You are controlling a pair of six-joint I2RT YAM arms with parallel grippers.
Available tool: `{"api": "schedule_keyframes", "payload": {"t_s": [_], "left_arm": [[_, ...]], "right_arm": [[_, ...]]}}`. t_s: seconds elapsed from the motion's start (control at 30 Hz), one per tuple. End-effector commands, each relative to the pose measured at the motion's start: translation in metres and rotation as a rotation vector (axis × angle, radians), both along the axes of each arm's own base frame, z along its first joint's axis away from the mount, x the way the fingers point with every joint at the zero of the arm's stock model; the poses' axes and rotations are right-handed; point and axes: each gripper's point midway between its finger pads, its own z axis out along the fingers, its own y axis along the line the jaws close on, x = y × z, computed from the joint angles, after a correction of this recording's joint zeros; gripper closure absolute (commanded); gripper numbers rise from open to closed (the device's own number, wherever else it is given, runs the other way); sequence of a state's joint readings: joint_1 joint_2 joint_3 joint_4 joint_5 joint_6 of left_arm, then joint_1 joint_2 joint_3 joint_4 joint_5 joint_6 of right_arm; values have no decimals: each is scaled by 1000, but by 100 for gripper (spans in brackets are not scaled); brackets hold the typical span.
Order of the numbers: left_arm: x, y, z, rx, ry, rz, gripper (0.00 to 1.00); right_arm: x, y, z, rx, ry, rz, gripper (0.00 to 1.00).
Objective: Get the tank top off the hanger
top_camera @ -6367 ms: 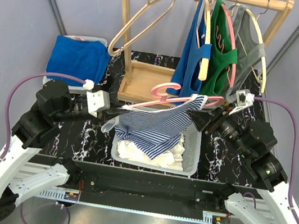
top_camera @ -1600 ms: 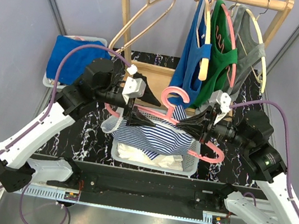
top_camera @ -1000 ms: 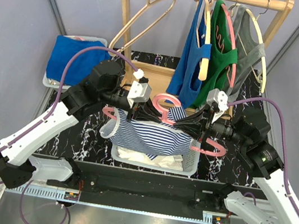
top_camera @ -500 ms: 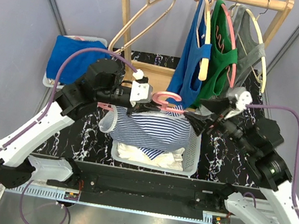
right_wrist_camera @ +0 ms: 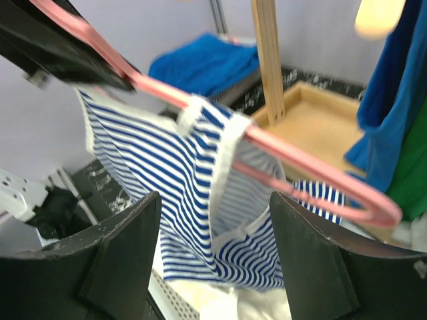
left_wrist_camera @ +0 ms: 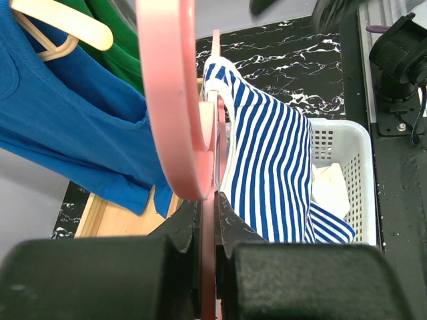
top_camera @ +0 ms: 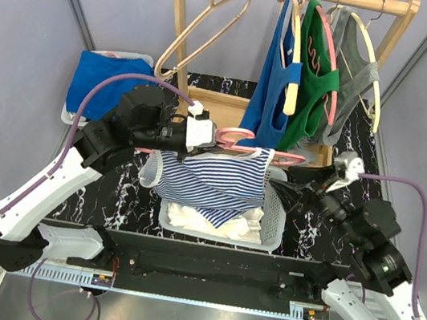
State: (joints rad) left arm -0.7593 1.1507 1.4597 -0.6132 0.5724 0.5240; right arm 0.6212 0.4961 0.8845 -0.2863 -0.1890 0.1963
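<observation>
Black marbled surface (top_camera: 112, 185); left hand (left_wrist_camera: 208, 203) clamped on pink hanger (top_camera: 237, 137), striped tank top (top_camera: 210, 180) hanging below it over white basket (top_camera: 273, 218); right hand (top_camera: 287, 184) wide, hanger ahead, untouched.

Two robot arms, the left arm (top_camera: 40, 188) and the right arm (top_camera: 374, 222), each have smooth white shells on the lower links and chunky matte black housings at the joints and upper links. A purple cable (top_camera: 133, 77) curves along the left arm and a second purple cable (top_camera: 416, 188) along the right one, each running from a small white camera block (top_camera: 199, 129) mounted at the wrist. The left tool (left_wrist_camera: 208, 220) and the right tool (right_wrist_camera: 213, 200) each end in two tapered black fingers (right_wrist_camera: 127, 250).
</observation>
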Motion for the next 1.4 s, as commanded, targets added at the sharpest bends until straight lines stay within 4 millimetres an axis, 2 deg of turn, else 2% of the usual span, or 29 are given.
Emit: {"api": "schedule_keyframes", "payload": {"t_s": [0.0,0.07,0.1,0.23,0.37,0.47,0.57,0.6,0.67,0.7,0.83,0.87,0.9,0.97,1.0,1.07,1.17,1.27,1.3,1.37], "left_arm": [[-7,1,34,-72,-72,-24,100],[-9,1,35,-76,-70,-28,100],[-9,1,35,-76,-68,-26,100],[-12,1,36,-81,-61,-41,100],[-16,0,32,-81,-44,-60,100],[-19,0,32,-87,-36,-72,100],[-20,0,32,-89,-35,-75,100],[-20,0,34,-92,-38,-73,100],[-20,0,31,-88,-36,-74,100],[-19,0,31,-87,-39,-70,100],[-17,5,30,-82,-60,-46,100],[-16,6,29,-80,-64,-36,100],[-13,8,22,-67,-62,-16,100],[-13,15,21,-65,-76,5,100],[-9,20,12,-46,-76,29,100],[-8,30,9,-42,-94,66,100],[-5,44,-3,-15,-118,110,100],[-8,53,-8,-16,-122,125,100],[-12,55,-5,-27,-132,120,100],[-17,58,3,-54,-126,117,100]], "right_arm": [[5,16,-19,33,58,48,23],[8,22,-19,41,47,67,21],[12,26,-25,34,66,70,21],[18,36,-20,56,50,100,23],[22,44,-16,77,40,124,27],[27,49,-12,98,32,133,33],[30,54,-10,114,44,144,46],[32,56,-11,112,50,144,56],[34,57,-10,117,60,143,68],[34,56,-11,111,70,140,79],[36,43,-6,120,78,68,96],[34,37,-1,132,64,48,98],[33,33,-8,119,91,26,98],[29,21,-1,133,84,-14,98],[27,17,-5,126,105,-27,97],[20,9,1,142,93,-40,97],[19,-7,-1,143,95,-114,96],[31,-21,-14,122,136,-219,96],[39,-28,-23,103,163,-284,97],[52,-30,-41,57,221,-344,98]]}}
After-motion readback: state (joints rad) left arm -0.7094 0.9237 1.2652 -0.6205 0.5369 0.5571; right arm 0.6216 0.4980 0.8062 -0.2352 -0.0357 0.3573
